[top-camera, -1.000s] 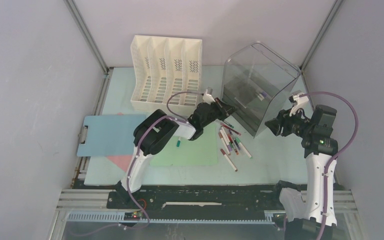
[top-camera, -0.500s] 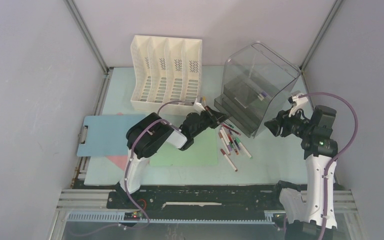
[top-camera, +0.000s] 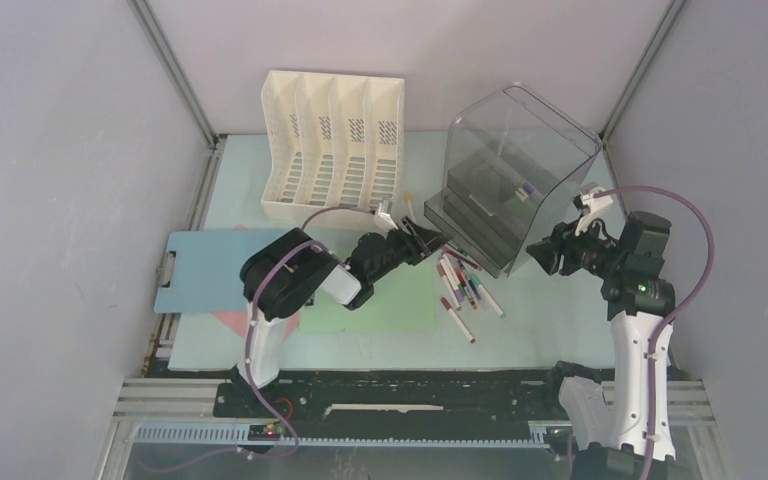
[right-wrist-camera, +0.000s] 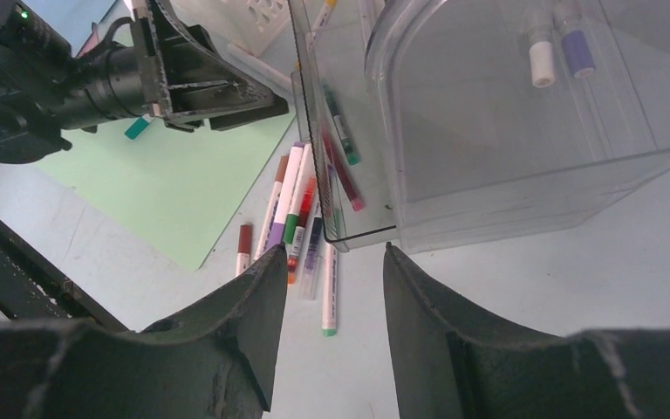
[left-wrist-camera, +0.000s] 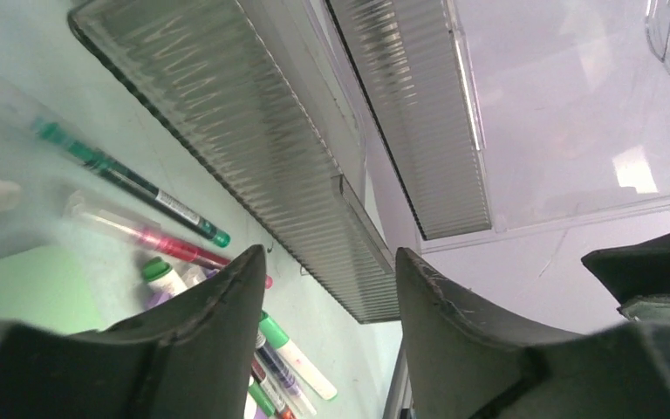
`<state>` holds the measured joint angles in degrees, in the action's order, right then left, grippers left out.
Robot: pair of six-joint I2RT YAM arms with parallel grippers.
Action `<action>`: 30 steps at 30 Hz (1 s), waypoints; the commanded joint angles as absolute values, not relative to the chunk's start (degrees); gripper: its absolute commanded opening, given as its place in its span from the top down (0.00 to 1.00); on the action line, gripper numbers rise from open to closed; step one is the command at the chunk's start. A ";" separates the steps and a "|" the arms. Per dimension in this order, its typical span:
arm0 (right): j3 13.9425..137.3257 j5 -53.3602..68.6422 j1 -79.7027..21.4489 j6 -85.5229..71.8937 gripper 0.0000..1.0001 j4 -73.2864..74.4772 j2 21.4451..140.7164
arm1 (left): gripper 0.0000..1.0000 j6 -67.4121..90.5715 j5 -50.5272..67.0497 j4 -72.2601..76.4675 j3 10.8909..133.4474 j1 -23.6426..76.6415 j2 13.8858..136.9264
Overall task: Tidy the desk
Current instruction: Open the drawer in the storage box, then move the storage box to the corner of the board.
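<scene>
The desk is the pale mint tabletop. A clear smoky container lies tipped near its back right. Several marker pens lie loose before its mouth. My left gripper hovers low at the left of those pens, open with nothing between its fingers. In the left wrist view the gripper faces the container's ribbed edge, with pens below. My right gripper stands open and empty just right of the container's front corner. In its own view the right gripper is short of the pens.
A white file organizer stands at the back. A blue clipboard and a green sheet lie at the left and middle, with a pink sheet beneath. Two pens rest inside the container. A teal cap lies on the green sheet.
My left gripper has drawn back to the left from the container's mouth and its jaws have gone from shut to open. The right arm has barely moved.
</scene>
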<state>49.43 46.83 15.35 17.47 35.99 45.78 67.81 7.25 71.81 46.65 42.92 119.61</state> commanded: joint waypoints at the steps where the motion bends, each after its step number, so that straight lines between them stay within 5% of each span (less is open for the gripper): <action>1: 51.06 47.81 14.78 19.06 0.48 36.77 44.92 | 0.38 59.72 6.33 71.31 43.25 41.98 110.90; 18: 51.34 48.10 12.82 21.59 0.48 38.45 43.94 | 0.14 31.23 -7.94 52.49 27.24 41.95 85.51; 22: 51.62 49.03 12.33 23.04 0.48 39.36 43.58 | 0.01 27.62 -14.57 50.41 22.54 41.84 78.28; 26: 51.47 50.57 11.20 23.62 0.49 39.44 43.71 | 0.00 25.31 -16.76 47.29 20.05 41.44 72.74; 30: 49.82 44.45 5.10 21.50 0.61 32.85 46.87 | 0.00 25.63 -13.86 46.23 18.82 41.12 70.84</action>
<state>49.43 48.47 10.22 22.04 38.65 44.58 28.49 -13.34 47.88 19.79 41.60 73.12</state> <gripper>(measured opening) 0.471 0.996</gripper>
